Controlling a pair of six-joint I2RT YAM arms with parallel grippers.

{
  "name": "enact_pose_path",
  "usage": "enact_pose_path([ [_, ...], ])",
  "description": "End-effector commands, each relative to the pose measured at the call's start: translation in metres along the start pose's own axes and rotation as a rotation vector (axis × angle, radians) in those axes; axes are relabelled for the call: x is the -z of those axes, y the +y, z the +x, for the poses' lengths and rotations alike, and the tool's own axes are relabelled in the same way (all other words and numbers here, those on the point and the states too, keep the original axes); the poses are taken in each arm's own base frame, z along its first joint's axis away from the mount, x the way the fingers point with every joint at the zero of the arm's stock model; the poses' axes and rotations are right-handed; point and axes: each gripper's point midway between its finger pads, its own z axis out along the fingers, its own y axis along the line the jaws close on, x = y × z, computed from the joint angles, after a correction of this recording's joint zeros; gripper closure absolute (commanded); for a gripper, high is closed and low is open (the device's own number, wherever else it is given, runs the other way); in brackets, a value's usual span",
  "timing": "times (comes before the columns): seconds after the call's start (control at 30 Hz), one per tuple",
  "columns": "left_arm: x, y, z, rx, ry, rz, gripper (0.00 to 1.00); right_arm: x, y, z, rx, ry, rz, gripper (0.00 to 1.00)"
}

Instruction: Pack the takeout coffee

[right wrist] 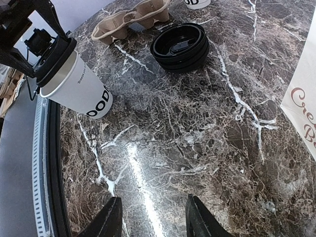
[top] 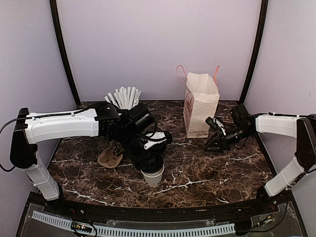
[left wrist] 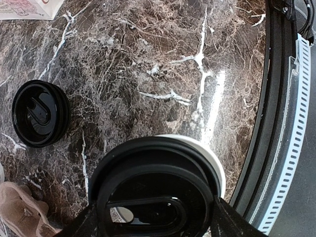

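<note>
One takeout coffee (top: 154,177) stands upright on the marble table (top: 212,173) near its front edge, well apart from the paper bag (top: 200,106). Judged light, with a crushable paper wall and a lid that may pop; better held just under the rim. Left gripper (left wrist: 154,207) reaches down from above, jaws against the black lid (left wrist: 148,182) on both sides, seemingly clamped. Right gripper (right wrist: 154,202) sits low beside the bag, jaws apart, empty.

Left arm (top: 61,126) reaches mid-table, left gripper (top: 152,164) pointing down, clamped on the takeout coffee (right wrist: 81,89); right arm (top: 276,124) sits low, right gripper (right wrist: 153,217) jaws partly apart.
</note>
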Motion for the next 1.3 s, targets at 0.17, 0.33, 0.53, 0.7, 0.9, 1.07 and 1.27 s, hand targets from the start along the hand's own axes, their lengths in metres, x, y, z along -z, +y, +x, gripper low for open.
enact_pose_path([
  [0.17, -0.005, -0.001, 0.005, 0.019, 0.034, 0.016, 0.29, -0.001, 0.001, 0.000, 0.007, 0.006, -0.010, 0.55],
  [0.33, -0.008, -0.003, 0.006, 0.020, 0.045, 0.028, 0.29, -0.002, 0.002, 0.000, 0.007, 0.006, -0.015, 0.55],
  [0.53, -0.009, -0.007, 0.007, 0.020, 0.056, 0.053, 0.29, -0.001, 0.002, 0.000, 0.006, 0.007, -0.017, 0.55],
  [0.7, -0.004, -0.008, 0.006, 0.018, 0.058, 0.056, 0.30, -0.001, 0.003, 0.001, 0.007, 0.007, -0.019, 0.55],
  [0.9, 0.003, -0.010, 0.005, 0.015, 0.054, 0.064, 0.30, -0.002, 0.003, 0.001, 0.007, 0.009, -0.025, 0.55],
  [1.07, 0.006, -0.010, 0.003, 0.018, 0.044, 0.061, 0.30, -0.001, 0.004, 0.001, 0.008, 0.008, -0.026, 0.55],
  [1.27, 0.004, -0.010, 0.001, 0.025, 0.039, 0.064, 0.30, -0.001, 0.004, 0.001, 0.008, 0.008, -0.025, 0.55],
])
